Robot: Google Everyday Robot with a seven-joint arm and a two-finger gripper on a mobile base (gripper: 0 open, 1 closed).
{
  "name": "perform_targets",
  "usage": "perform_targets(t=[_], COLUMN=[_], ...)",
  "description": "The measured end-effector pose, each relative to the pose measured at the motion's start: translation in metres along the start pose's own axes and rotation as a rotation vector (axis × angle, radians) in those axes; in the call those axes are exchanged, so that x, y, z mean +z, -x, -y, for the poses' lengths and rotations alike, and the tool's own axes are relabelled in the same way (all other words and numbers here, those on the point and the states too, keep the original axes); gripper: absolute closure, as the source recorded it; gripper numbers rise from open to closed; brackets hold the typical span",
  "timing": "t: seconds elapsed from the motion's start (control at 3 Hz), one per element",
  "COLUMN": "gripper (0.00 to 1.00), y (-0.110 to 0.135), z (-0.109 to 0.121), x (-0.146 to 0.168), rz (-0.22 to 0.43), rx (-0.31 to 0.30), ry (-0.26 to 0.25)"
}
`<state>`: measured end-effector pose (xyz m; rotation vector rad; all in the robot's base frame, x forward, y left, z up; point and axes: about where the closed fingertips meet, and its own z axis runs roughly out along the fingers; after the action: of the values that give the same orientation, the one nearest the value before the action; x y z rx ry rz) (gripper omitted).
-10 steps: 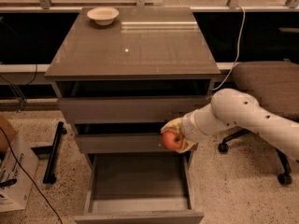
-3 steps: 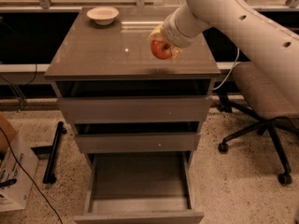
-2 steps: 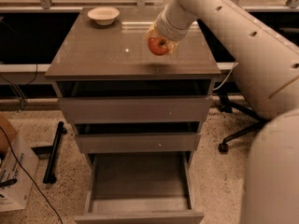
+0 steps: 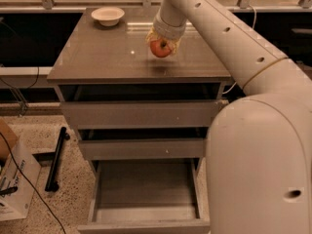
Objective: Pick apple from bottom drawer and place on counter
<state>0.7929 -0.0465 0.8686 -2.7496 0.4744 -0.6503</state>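
The red apple with a yellowish patch is held in my gripper, which is starting to open just above the middle of the glossy grey-brown counter. My white arm reaches in from the right and fills the right side of the view. The bottom drawer stands pulled open below, its grey box interior showing nothing inside. The two shallower drawers above it are slightly ajar.
A cream bowl sits at the counter's back left. A cardboard box and a black bar lie on the speckled floor at left. Cables hang at the left. A window rail runs behind the counter.
My gripper has carried the apple from beside the drawers up over the counter, then leftward and lower toward the counter's middle. The arm now fills much more of the right side.
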Motion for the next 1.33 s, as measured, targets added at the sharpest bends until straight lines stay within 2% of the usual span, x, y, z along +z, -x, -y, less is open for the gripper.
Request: perform_targets(t=[0.67,1.0,1.33], gripper=[0.36,0.11,0.00], y=[-0.008,-0.011,-0.016], z=[0.003,0.004,0.009], x=[0.027,0.038,0.038], rz=[-0.001,-0.005,-0.030], rx=[-0.077,-0.099,-0.119], ry=[0.110,0.147,0.146])
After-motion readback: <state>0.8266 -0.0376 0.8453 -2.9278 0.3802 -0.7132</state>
